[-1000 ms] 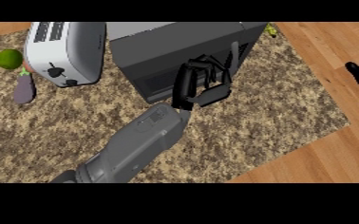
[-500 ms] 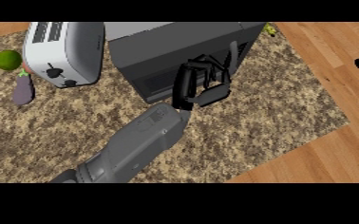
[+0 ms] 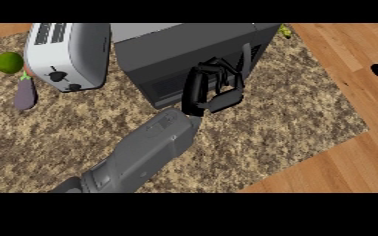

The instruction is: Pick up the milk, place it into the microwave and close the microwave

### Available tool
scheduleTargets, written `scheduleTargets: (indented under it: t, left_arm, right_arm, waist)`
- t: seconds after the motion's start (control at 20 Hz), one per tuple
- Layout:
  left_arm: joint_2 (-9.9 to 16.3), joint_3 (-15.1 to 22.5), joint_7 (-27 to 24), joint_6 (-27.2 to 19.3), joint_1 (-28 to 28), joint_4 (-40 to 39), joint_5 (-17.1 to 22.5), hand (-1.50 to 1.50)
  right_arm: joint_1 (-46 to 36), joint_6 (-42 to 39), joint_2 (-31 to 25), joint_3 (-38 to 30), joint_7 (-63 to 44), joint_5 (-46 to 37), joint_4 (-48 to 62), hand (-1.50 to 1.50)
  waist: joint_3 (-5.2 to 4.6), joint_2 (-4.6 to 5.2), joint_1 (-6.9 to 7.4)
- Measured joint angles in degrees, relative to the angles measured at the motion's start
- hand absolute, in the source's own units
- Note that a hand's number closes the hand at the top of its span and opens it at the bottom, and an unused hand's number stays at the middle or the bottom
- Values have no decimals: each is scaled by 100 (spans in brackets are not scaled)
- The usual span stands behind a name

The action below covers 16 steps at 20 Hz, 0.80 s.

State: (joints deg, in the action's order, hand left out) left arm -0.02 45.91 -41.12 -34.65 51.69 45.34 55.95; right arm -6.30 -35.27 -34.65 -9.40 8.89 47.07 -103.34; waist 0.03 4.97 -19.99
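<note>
The dark grey microwave [image 3: 184, 47] stands at the back middle of the counter, its front facing me and its door looking nearly flush with the body. My left hand [image 3: 209, 87] lies against the front of the door with fingers curled in towards the thumb and nothing held. A thin dark edge [image 3: 246, 60] stands up just right of the fingers. No milk shows anywhere; the hand and forearm cover part of the door. Only a black tip of my right hand [image 3: 374, 70] shows at the right edge.
A white toaster [image 3: 66, 52] stands left of the microwave. A purple eggplant [image 3: 25, 94] and a green lime [image 3: 10, 62] lie at the far left. The counter is speckled, with wooden floor beyond it. Something small and green [image 3: 285, 30] peeks out behind the microwave's right corner.
The left hand has barely moved on the microwave's front. The right hand has slid further out past the right edge.
</note>
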Motion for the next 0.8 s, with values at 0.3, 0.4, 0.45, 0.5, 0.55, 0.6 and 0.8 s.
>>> scheduleTargets:
  t: [0.3,0.4,0.45,0.5,0.55,0.6,0.8]
  left_arm:
    - [-1,27,-93,-15,19,-44,123,150]
    - [-1,47,-118,-4,31,-52,166,150]
    - [-1,60,-133,0,39,-57,181,150]
    - [0,63,-143,-4,43,-62,200,150]
    - [0,68,-165,-10,43,-73,213,150]
    - [1,73,-188,-17,44,-79,226,150]
    - [0,92,-252,-11,56,-101,284,150]
  right_arm:
    - [-3,-91,-111,19,-104,207,-23,-150]
    - [-15,-113,-148,24,-137,264,-30,-150]
    - [-23,-121,-160,28,-149,290,-32,-150]
    - [-26,-132,-172,31,-160,314,-38,-150]
    - [-23,-139,-192,21,-172,337,-37,-150]
    - [-34,-153,-217,14,-182,352,-44,-150]
    - [-64,-209,-315,-35,-216,441,-44,-150]
  waist:
    - [1,-8,-21]
    - [0,-6,-16]
    - [0,-3,-11]
    - [2,-4,-15]
    - [3,-7,-22]
    - [4,-7,-28]
    - [6,-5,-34]
